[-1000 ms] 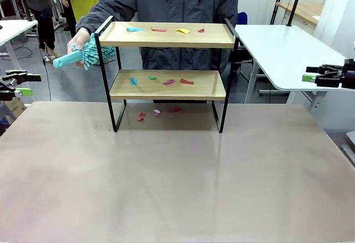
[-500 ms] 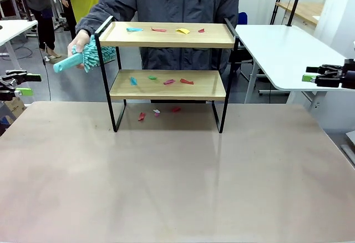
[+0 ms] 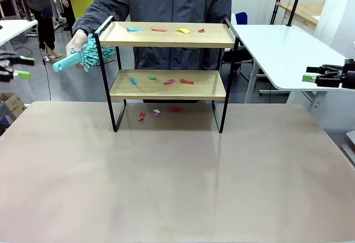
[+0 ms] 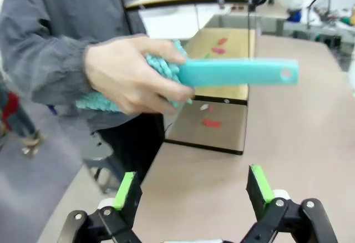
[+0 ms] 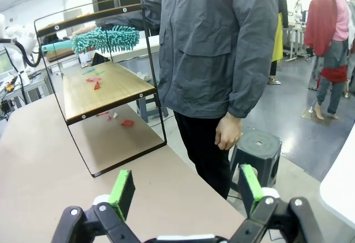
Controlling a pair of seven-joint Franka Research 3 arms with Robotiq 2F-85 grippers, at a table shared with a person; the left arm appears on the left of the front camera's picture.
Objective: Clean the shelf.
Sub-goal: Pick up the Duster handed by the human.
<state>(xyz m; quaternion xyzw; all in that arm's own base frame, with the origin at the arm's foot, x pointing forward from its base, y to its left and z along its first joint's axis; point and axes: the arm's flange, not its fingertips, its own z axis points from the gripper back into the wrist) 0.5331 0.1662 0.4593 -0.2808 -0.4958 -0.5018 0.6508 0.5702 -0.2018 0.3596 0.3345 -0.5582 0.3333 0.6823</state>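
The shelf (image 3: 166, 85) stands at the table's far middle: two light wooden boards in a thin black frame. Small coloured scraps (image 3: 183, 30) lie on the top board, on the lower board and on the table under it. A person behind the shelf holds a teal fluffy duster (image 3: 83, 55) by its fluffy head, at the shelf's left end, with the handle pointing left. My left gripper (image 3: 19, 68) hangs open off the table's left edge. In its wrist view the duster (image 4: 233, 72) and the person's hand (image 4: 127, 74) are close ahead of the left gripper (image 4: 192, 187). My right gripper (image 3: 310, 74) is open at the far right.
The beige table (image 3: 177, 176) stretches from the shelf to the front edge. A white table (image 3: 288, 49) stands at the right, and a grey stool (image 5: 255, 146) stands beside the person. In the right wrist view, the shelf (image 5: 105, 90) lies beyond the right gripper (image 5: 183, 190).
My left gripper has risen a little at the left edge. The person's duster has shifted slightly beside the shelf's left end. The right gripper has not moved.
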